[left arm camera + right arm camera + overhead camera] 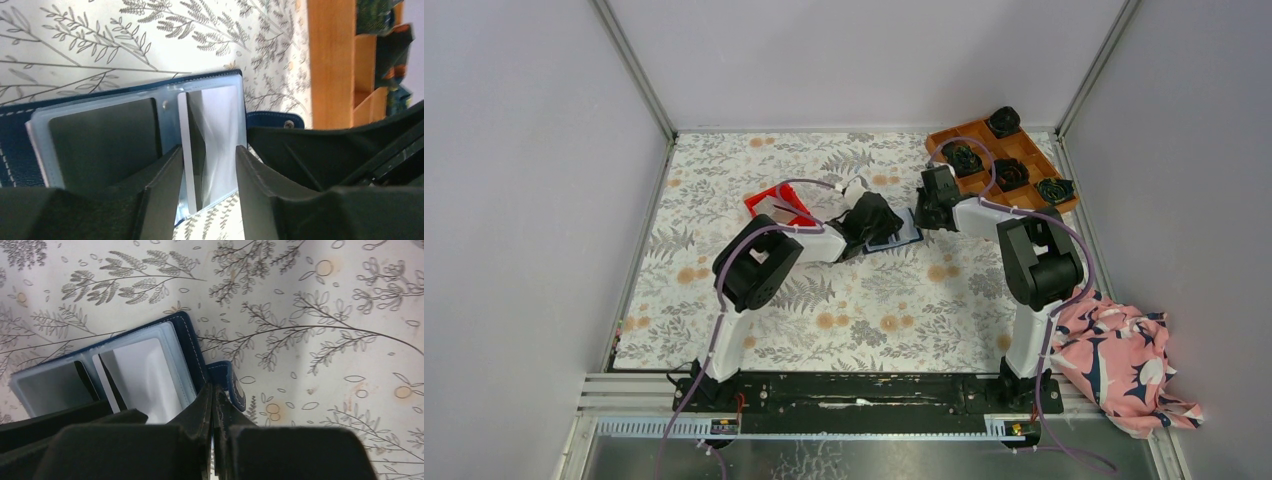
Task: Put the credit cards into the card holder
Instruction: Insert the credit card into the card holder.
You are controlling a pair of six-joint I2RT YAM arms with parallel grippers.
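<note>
Holder (107,132) is laid open mid-surface, clear sleeves up, blue cover underneath. White card (186,150) is seen on edge at the mouth of the sleeve (145,375) nearer the snap tab (232,385). It looks part-way in; how deep cannot be told. No second card is made out in any view.

Left hand (208,165): fingers (160,190) are parted about halfway, one either side of card and sleeve. Nothing is clamped, though the card sits just beside one finger.

Right hand (214,395): closed tight, tips set at the holder's edge by the tab. Whether the cover is nipped or only pinned down cannot be told.

Handling, as judged:
- Card is light, stiff, slick and thin. It is best pinched across the faces near the trailing end, so the leading end is left free for the pocket.
- Sleeves are soft, and the mouth is likely to be closed up by any side load.
- Holder is light and is expected to slide on the cloth unless held at the cover edge or tab.

Surface (864,300) is flat and covered in leaf-print cloth. Red bin (772,203) is just behind the left hand. Wooden tray (1009,150) is set in the far right corner. Pink cloth (1124,360) is heaped off the right edge. Plain pale walls (524,200) are seen on three sides.
</note>
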